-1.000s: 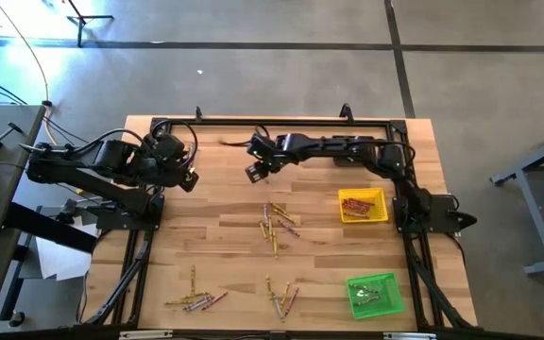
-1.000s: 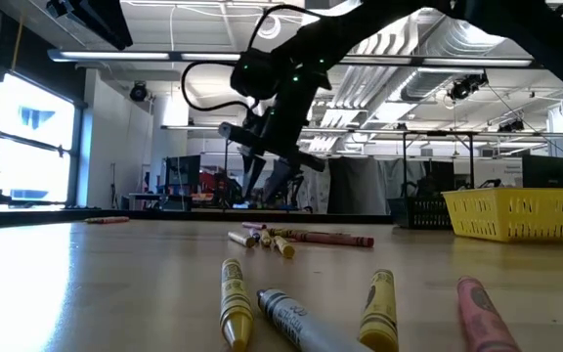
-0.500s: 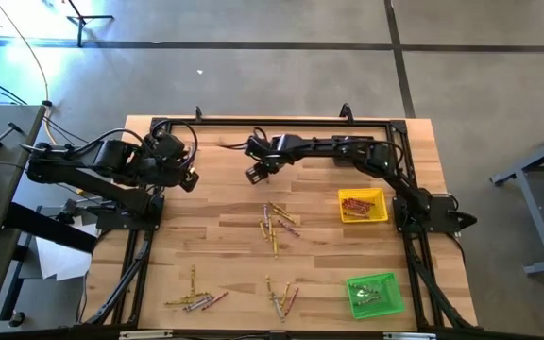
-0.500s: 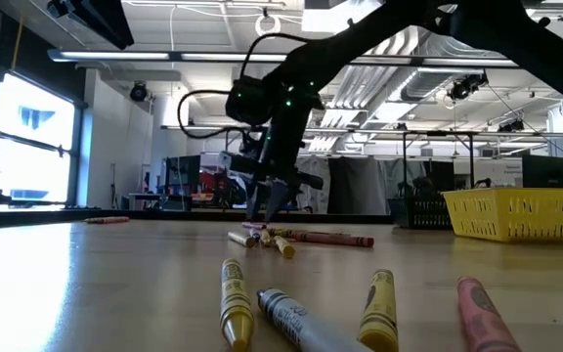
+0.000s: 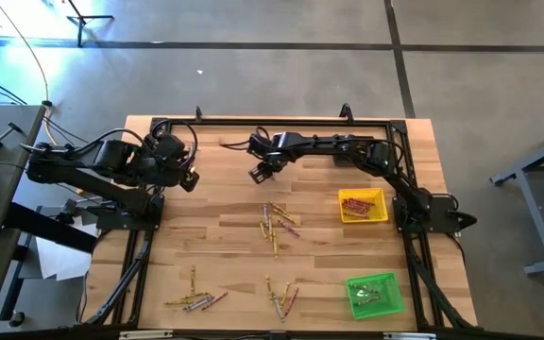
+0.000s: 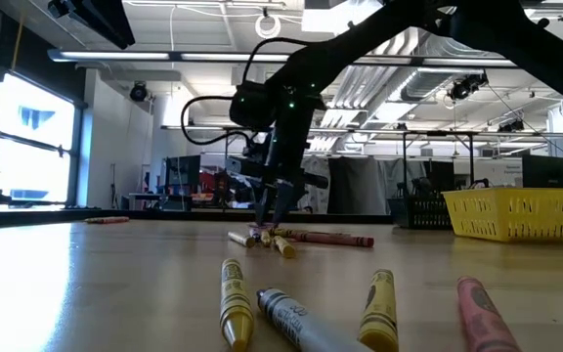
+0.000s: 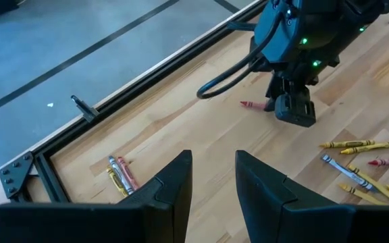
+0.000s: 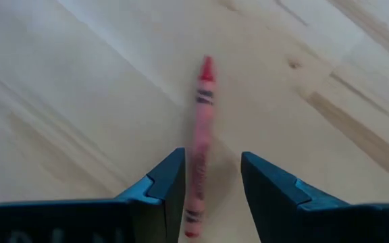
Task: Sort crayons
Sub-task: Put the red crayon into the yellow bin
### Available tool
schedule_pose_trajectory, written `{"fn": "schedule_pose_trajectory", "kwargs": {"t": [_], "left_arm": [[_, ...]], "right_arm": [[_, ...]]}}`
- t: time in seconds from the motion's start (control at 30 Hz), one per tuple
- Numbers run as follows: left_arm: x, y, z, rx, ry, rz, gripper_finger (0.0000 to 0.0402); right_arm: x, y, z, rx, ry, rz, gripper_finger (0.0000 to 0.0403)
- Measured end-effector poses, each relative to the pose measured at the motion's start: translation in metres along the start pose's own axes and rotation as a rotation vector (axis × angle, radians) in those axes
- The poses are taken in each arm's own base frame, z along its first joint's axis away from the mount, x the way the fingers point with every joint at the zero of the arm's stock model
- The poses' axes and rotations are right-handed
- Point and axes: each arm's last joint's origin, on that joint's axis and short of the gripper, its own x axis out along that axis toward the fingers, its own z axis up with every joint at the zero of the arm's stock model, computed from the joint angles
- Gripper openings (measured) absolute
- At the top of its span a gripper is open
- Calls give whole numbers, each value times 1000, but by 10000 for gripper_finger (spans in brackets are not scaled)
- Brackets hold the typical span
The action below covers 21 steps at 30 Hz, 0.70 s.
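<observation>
My right gripper [image 8: 211,160] is open, low over the far middle of the table [image 5: 261,173], fingers pointing down. A red crayon [image 8: 200,128] lies flat on the wood between its fingers, close to one of them; I cannot tell whether it touches. The same crayon shows in the left wrist view [image 7: 251,105]. Loose crayons lie in a cluster at mid table [image 5: 277,225] and in two groups near the front edge [image 5: 195,300] [image 5: 282,297]. My left gripper [image 7: 213,160] is open and empty at the far left [image 5: 189,179].
A yellow tray [image 5: 382,216] with red crayons sits at the right, and a green tray [image 5: 396,300] with greyish crayons at the near right. A few crayons [image 7: 119,174] lie by the black frame at the far edge. Bare wood lies between the groups.
My right gripper has come down from above toward the table, its fingers now pointing down around the red crayon. The crayons have not moved.
</observation>
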Motion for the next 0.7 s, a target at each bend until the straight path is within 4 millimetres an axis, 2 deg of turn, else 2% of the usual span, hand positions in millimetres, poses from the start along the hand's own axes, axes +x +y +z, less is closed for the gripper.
{"fn": "schedule_pose_trajectory", "kwargs": {"t": [0.2, 0.43, 0.57, 0.7], "left_arm": [[0, 0, 0, 0, 0, 0, 99], [0, 0, 0, 1, -1, 2, 99], [0, 0, 0, 1, -4, 4, 99], [0, 0, 0, 0, -4, 4, 99]], "right_arm": [[0, -5, -8, 8, 82, -48, 129], [0, -6, -10, -18, 129, -19, 126], [0, -6, -11, -21, 133, -11, 102], [0, -9, -8, -11, 139, 0, 58]]}}
